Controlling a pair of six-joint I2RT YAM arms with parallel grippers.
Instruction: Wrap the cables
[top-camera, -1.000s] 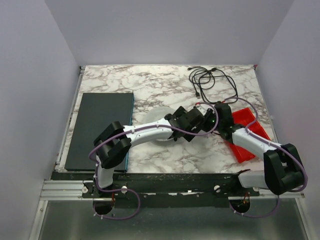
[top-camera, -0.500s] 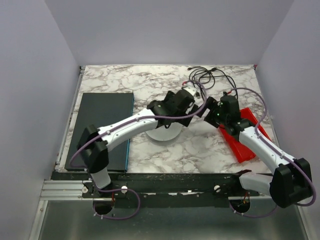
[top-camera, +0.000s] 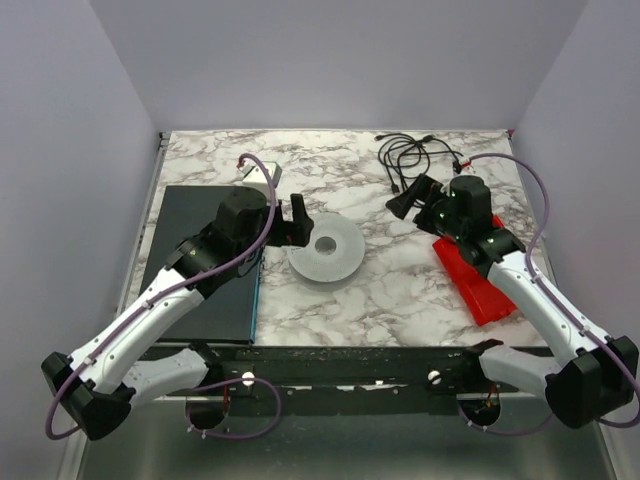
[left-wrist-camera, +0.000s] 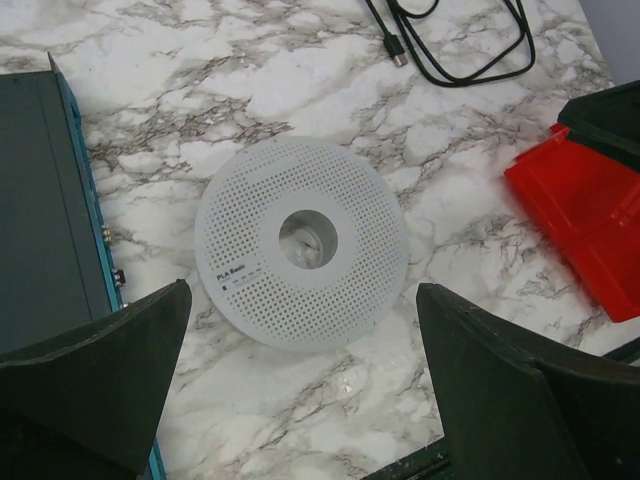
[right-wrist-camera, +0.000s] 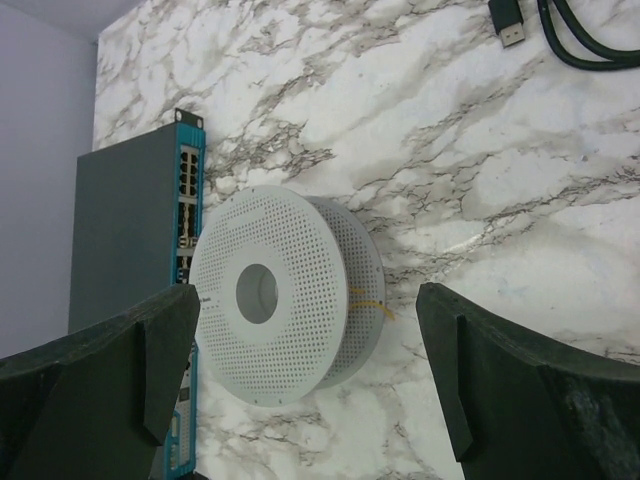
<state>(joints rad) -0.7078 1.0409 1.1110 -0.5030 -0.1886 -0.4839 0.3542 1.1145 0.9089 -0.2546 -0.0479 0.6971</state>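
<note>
The cables (top-camera: 418, 156) lie in a loose black tangle at the back right of the marble table; their loops and a plug also show in the left wrist view (left-wrist-camera: 468, 62) and the right wrist view (right-wrist-camera: 585, 40). A white perforated spool (top-camera: 327, 252) lies flat mid-table (left-wrist-camera: 300, 240) (right-wrist-camera: 285, 295). My left gripper (top-camera: 297, 220) hovers open just left of the spool, empty (left-wrist-camera: 302, 300). Just below the cables, my right gripper (top-camera: 407, 199) is open and empty, facing the spool (right-wrist-camera: 308, 295).
A dark grey box with a teal edge and ports (top-camera: 200, 260) lies on the left (left-wrist-camera: 40, 200) (right-wrist-camera: 130, 230). A red tray (top-camera: 482, 275) sits at the right under my right arm (left-wrist-camera: 590, 210).
My left arm has drawn back from near the cables to the spool's left side, uncovering the spool. My right gripper has opened wide and moved up toward the cables.
</note>
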